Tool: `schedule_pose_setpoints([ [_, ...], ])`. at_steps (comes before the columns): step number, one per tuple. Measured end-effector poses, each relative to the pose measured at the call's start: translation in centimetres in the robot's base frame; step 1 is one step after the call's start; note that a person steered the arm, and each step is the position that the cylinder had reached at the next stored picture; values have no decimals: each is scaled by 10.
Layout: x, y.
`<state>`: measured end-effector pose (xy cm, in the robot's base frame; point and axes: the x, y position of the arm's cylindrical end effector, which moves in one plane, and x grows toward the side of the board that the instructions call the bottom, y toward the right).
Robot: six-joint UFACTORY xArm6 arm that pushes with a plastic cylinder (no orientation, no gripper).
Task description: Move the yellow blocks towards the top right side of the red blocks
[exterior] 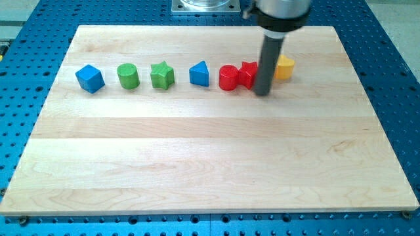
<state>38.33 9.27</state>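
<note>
A red cylinder (228, 77) and a second red block (247, 73), its shape partly hidden, sit side by side in the upper middle of the wooden board (210, 157). A yellow block (285, 66) lies just right of them, partly hidden behind my rod. My tip (262, 92) rests on the board right next to the second red block's right side and just below-left of the yellow block. Only one yellow block shows; its shape cannot be made out.
A row runs left of the red blocks: a blue triangle (199, 74), a green star (162, 75), a green cylinder (128, 76) and a blue cube (90, 78). A blue perforated table (394, 78) surrounds the board.
</note>
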Motion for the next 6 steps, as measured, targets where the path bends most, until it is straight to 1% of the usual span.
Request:
schedule_pose_setpoints([
  [1,-40,10],
  [2,-64,58],
  [3,-31,62],
  [4,-12,123],
  [5,-31,146],
  [6,-55,106],
])
